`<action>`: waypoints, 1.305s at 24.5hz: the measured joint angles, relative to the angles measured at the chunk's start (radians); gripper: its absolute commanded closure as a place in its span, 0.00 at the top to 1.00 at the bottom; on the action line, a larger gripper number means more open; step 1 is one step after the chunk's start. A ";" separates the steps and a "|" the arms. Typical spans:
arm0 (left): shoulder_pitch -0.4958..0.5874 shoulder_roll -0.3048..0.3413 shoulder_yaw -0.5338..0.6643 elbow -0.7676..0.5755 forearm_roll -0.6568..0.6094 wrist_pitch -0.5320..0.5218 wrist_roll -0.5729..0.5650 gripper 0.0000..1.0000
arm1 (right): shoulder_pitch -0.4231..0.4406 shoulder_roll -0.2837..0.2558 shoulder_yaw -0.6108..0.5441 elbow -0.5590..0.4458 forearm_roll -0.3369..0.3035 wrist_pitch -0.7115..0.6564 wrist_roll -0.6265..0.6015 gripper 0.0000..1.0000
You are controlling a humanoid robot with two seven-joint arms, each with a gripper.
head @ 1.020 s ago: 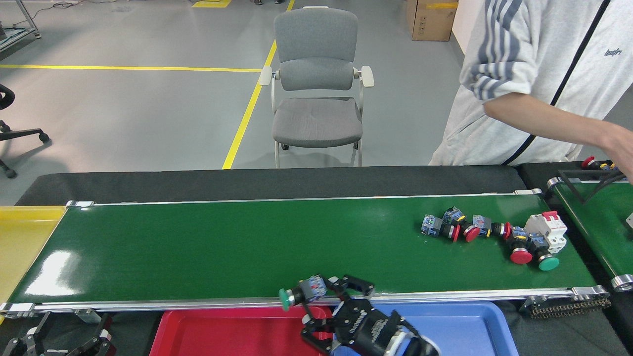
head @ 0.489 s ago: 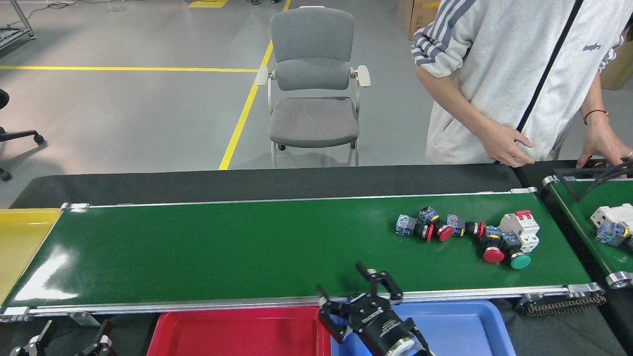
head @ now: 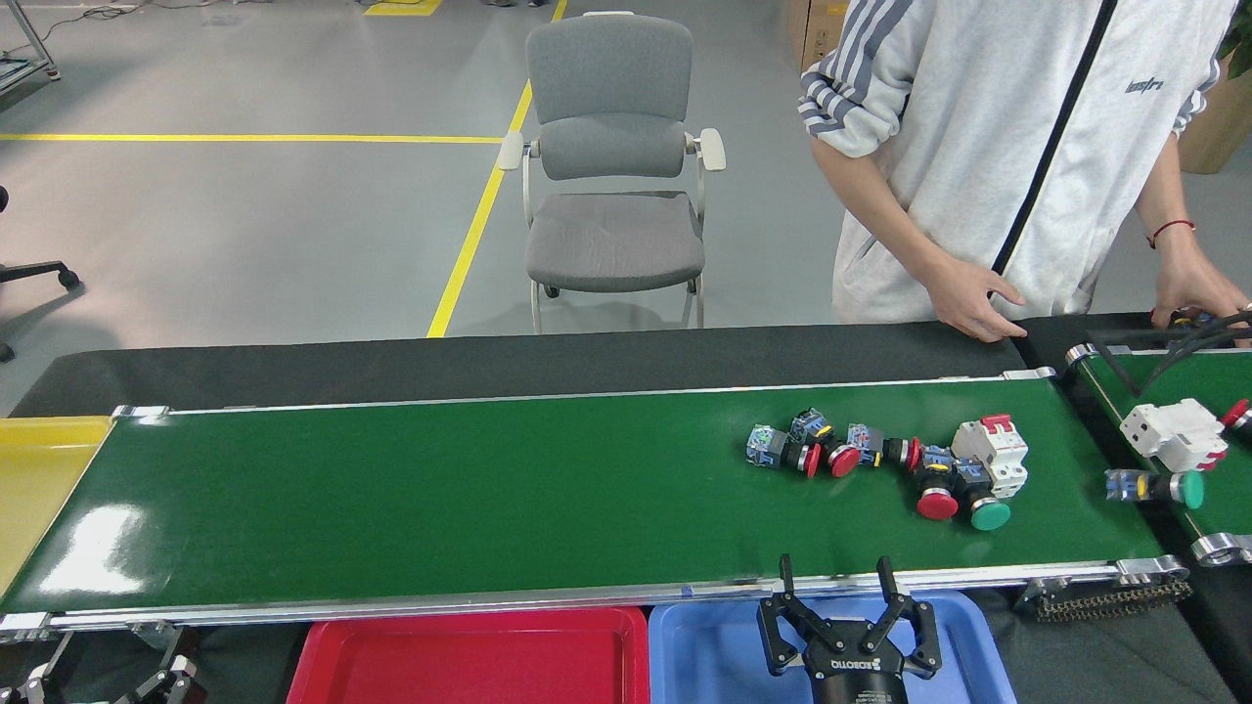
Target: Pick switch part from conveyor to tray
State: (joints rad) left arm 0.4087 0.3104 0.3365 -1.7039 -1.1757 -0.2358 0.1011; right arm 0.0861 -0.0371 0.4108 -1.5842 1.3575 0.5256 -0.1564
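Since a second ago the right gripper [head: 847, 585] has let go of the green-capped switch it carried, swung rightward and now hangs empty over the blue tray [head: 714, 645], while the cluster of switch parts [head: 880, 460] has ridden leftward along the belt

Grey floor [head: 245, 225] with yellow lines fills the far room, and a grey chair [head: 611, 166] stands behind the line. A person [head: 1007, 147] in a pale striped jacket stands at the far right, one hand [head: 968, 298] resting on the black padded edging [head: 489, 367]. The conveyor [head: 440, 489], glossy dark green between silver rails, runs across the view. A shorter green belt [head: 1164, 381] angles in at the right, carrying a white breaker [head: 1174, 433] and a green-capped switch [head: 1159, 486]. A yellow bin [head: 34, 479] sits at the left end; a red tray [head: 469, 660] lies just beside the blue one, below the near rail.

On the conveyor's right part the switch parts lie bunched: red and green buttons touching a white breaker with red levers [head: 996, 453].

The right gripper's two fingers [head: 785, 572] point up, spread wide, grasping nothing. The left gripper [head: 108, 684] shows only partly at the bottom left corner; I cannot tell how its jaws stand
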 measured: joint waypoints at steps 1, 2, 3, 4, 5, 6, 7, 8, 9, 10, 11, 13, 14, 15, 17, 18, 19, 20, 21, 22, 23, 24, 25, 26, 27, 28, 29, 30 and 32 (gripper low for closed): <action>0.000 0.000 0.000 -0.001 0.000 0.000 -0.001 1.00 | -0.001 0.002 0.000 0.000 -0.001 0.006 -0.001 0.98; 0.000 0.000 0.000 -0.002 0.001 0.000 -0.004 1.00 | -0.007 0.005 0.000 0.001 -0.002 0.012 0.006 0.98; -0.001 0.000 0.000 -0.002 0.001 0.000 -0.009 1.00 | -0.019 0.008 -0.001 0.002 -0.003 0.015 0.018 0.98; -0.001 0.000 0.000 -0.002 0.001 0.000 -0.014 1.00 | -0.043 0.010 -0.002 0.008 -0.003 0.016 0.038 0.98; -0.001 0.000 0.000 -0.002 0.001 0.000 -0.017 1.00 | -0.076 0.010 -0.003 0.020 -0.003 0.017 0.053 0.98; -0.001 0.000 0.000 -0.002 0.001 0.000 -0.019 1.00 | -0.110 0.013 -0.003 0.040 -0.003 0.018 0.065 0.98; -0.001 0.000 0.000 -0.002 0.001 0.000 -0.020 1.00 | -0.143 0.021 -0.003 0.066 -0.003 0.018 0.077 0.98; -0.004 0.000 0.000 -0.002 0.001 0.000 -0.021 1.00 | -0.182 0.035 -0.002 0.103 -0.002 0.019 0.090 0.98; -0.009 0.000 0.000 -0.002 0.001 -0.001 -0.022 1.00 | -0.223 0.052 -0.001 0.145 0.000 0.019 0.099 0.98; -0.012 0.000 0.000 -0.002 0.001 -0.001 -0.022 1.00 | -0.262 0.066 0.000 0.188 0.001 0.019 0.104 0.98; -0.013 0.000 0.000 -0.002 0.001 -0.001 -0.022 1.00 | -0.292 0.079 0.001 0.226 0.001 0.020 0.106 0.98; -0.015 0.001 -0.001 -0.002 0.000 -0.001 -0.023 1.00 | -0.337 0.100 0.005 0.292 0.001 0.022 0.107 0.98; -0.016 0.001 -0.002 -0.002 -0.001 -0.001 -0.023 1.00 | -0.352 0.109 0.008 0.316 0.001 0.024 0.107 0.98; -0.017 0.001 -0.004 -0.002 -0.001 -0.001 -0.023 1.00 | -0.365 0.119 0.016 0.345 0.001 0.023 0.107 0.98; -0.018 0.001 -0.008 -0.002 -0.003 -0.002 -0.023 1.00 | -0.379 0.135 0.035 0.385 0.001 0.020 0.109 0.98; -0.020 0.001 -0.009 -0.002 -0.004 -0.002 -0.023 1.00 | -0.384 0.141 0.039 0.400 0.001 0.019 0.110 0.98; -0.025 0.001 -0.010 -0.002 -0.005 -0.003 -0.023 1.00 | -0.389 0.144 0.040 0.412 0.001 0.019 0.112 0.98; -0.031 0.001 -0.011 -0.001 -0.005 -0.003 -0.023 1.00 | -0.398 0.147 0.040 0.430 0.000 0.019 0.112 0.98; -0.035 0.001 -0.011 0.000 -0.005 -0.004 -0.023 1.00 | -0.407 0.151 0.040 0.448 0.000 0.019 0.112 0.98; -0.040 0.001 -0.012 0.001 -0.006 -0.004 -0.023 1.00 | -0.418 0.156 0.040 0.472 -0.002 0.018 0.111 0.98; -0.044 0.001 -0.012 0.003 -0.006 -0.005 -0.023 1.00 | -0.430 0.161 0.040 0.494 -0.002 0.017 0.109 0.98; -0.046 0.001 -0.013 0.003 -0.006 -0.005 -0.023 1.00 | -0.444 0.168 0.040 0.518 -0.003 0.016 0.107 0.98; -0.049 0.001 -0.014 0.004 -0.006 -0.005 -0.023 1.00 | -0.463 0.178 0.040 0.547 -0.004 0.016 0.105 0.98; -0.050 0.002 -0.015 0.004 -0.006 -0.004 -0.023 1.00 | -0.479 0.187 0.040 0.577 -0.004 0.016 0.104 0.98; -0.052 0.004 -0.015 0.004 -0.006 -0.004 -0.024 1.00 | -0.496 0.192 0.042 0.601 -0.006 0.014 0.103 0.98; -0.056 0.005 -0.015 0.005 -0.006 -0.003 -0.024 1.00 | -0.512 0.193 0.043 0.627 -0.012 0.014 0.101 0.98; -0.062 0.005 -0.018 0.005 -0.006 -0.003 -0.024 1.00 | -0.527 0.194 0.044 0.647 -0.027 0.013 0.100 0.98; -0.070 0.005 -0.027 0.007 -0.006 -0.002 -0.024 1.00 | -0.542 0.194 0.045 0.665 -0.048 0.013 0.097 0.98; -0.093 0.006 -0.054 0.020 -0.006 -0.002 -0.024 1.00 | -0.571 0.194 0.045 0.701 -0.081 0.013 0.086 0.98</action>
State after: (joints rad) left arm 0.3158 0.3163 0.2829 -1.6836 -1.1820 -0.2376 0.0772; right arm -0.4852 0.1570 0.4555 -0.8832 1.2768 0.5386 -0.0702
